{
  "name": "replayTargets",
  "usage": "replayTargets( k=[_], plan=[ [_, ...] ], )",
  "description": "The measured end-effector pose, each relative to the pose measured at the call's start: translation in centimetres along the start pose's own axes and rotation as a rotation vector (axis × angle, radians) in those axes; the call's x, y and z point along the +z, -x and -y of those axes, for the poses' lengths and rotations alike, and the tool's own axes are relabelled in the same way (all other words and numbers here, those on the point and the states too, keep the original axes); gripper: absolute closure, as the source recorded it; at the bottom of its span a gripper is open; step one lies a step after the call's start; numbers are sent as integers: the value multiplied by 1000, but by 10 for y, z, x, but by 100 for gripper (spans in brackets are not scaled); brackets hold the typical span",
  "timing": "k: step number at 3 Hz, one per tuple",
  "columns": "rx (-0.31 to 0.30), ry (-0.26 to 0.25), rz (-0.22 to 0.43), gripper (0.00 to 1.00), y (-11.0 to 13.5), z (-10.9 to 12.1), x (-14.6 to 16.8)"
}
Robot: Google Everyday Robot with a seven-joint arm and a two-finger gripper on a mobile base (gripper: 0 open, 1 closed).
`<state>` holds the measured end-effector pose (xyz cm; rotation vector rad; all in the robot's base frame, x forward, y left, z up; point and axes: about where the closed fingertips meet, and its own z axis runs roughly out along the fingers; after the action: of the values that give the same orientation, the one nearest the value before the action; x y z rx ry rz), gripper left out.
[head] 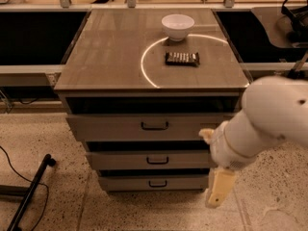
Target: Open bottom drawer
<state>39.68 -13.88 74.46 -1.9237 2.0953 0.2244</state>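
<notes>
Camera view shows the shallow grey bottom drawer (125, 182), lowest of three in the cabinet, its small dark bar handle (158, 183) running horizontally, left of the cream gripper (219, 189) hanging by the drawer's right end, fully open.

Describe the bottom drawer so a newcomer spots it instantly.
Find the grey cabinet with a white bowl on top. Of its three stacked drawers, the bottom drawer sits nearest the floor, left of the gripper; its front is narrowest and shallowest.
</notes>
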Motion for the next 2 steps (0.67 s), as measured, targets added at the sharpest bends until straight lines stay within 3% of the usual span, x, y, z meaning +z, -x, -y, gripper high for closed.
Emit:
replayTargets(
  k=[2],
  plan=[
    [-23,55,85,0,1,-14,110]
  ],
)
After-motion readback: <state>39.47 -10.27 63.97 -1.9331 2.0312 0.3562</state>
